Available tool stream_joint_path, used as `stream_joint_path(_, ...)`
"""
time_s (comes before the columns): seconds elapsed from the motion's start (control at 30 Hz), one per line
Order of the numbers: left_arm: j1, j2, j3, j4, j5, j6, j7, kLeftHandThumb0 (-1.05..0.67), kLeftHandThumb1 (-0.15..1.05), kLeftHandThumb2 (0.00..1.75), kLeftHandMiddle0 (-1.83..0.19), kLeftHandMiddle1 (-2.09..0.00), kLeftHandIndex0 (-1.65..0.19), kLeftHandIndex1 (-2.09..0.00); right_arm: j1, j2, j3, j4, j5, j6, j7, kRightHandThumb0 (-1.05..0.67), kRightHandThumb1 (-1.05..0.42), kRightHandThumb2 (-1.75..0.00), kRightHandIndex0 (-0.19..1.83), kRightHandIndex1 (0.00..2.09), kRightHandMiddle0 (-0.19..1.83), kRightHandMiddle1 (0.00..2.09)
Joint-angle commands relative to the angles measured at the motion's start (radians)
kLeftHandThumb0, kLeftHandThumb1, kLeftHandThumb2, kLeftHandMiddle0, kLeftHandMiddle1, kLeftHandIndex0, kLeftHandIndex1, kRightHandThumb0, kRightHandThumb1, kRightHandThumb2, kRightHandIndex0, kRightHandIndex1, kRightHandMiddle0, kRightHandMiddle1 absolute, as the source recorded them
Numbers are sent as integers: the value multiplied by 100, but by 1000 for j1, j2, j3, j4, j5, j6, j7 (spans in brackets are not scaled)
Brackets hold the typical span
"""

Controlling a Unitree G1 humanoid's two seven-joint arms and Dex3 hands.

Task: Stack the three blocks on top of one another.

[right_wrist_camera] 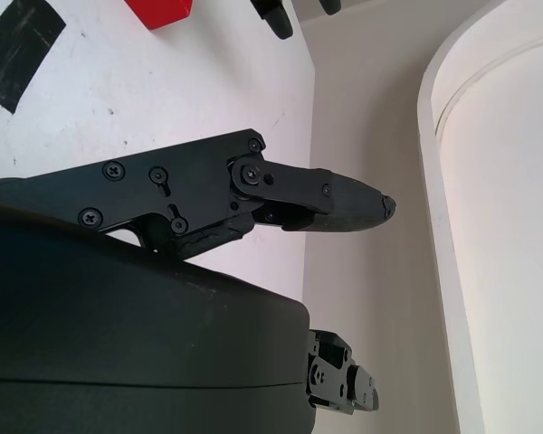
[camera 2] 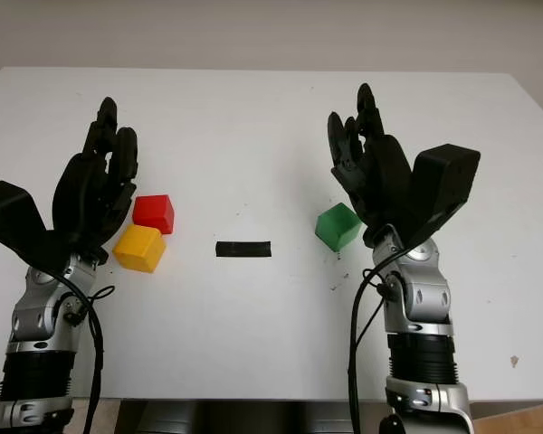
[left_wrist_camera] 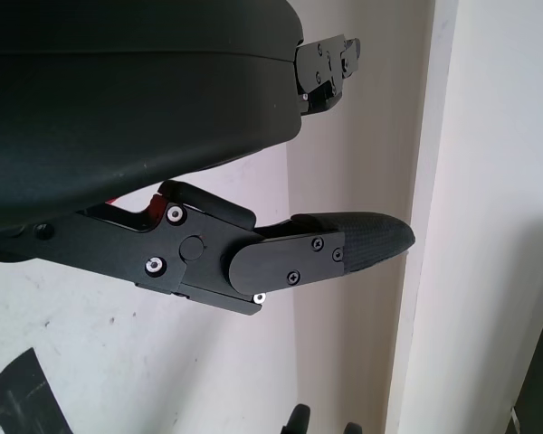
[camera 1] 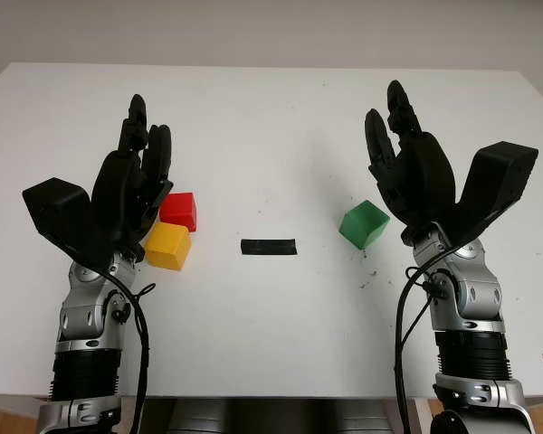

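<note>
A strip of black tape (camera 1: 269,246) lies mid-table (camera 1: 281,117). Left of the tape, the red block (camera 1: 180,210) and yellow block (camera 1: 168,246) sit touching, the yellow nearer the robot. The green block (camera 1: 364,223) sits right of the tape. The left hand (camera 1: 131,185) is raised beside the red and yellow blocks, released and holding nothing. The right hand (camera 1: 407,167) is beside the green block, likewise released.

No readable text anywhere, no labels, brands or numbers. Plain faces on the red block (camera 1: 179,210), the yellow block (camera 1: 168,246) and the green block (camera 1: 363,224). Blank black tape strip (camera 1: 268,247) on the white desk (camera 1: 271,127), unmarked too.
</note>
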Motion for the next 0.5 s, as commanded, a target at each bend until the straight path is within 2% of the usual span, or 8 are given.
stream_joint_path(0.0, 7, -1, -5, -14, 4, -2, -1, -65, 105, 53, 19, 0, 19, 0, 8, 0, -3, -14, 3, -4, -2, -57, -105, -49, -19, 0, -19, 0)
stream_joint_path(0.33, -7, 9, -1, -6, -1, 7, -13, -63, 105, 51, 19, 0, 19, 0, 11, -3, 1, -11, 0, 2, -4, -56, -105, -52, -19, 0, -19, 0)
stream_joint_path(0.4, -7, 32, -6, -34, 36, 20, 10, -63, 105, 45, 19, 0, 19, 0, 13, -3, 1, -16, -1, 4, -6, -55, -105, -52, -19, 0, -19, 0)
stream_joint_path(0.47, -11, 89, -30, -63, 118, 19, 16, -61, 105, 42, 19, 0, 19, 0, 12, -4, 0, -22, 0, 7, -6, -55, -105, -52, -19, 0, -19, 0)
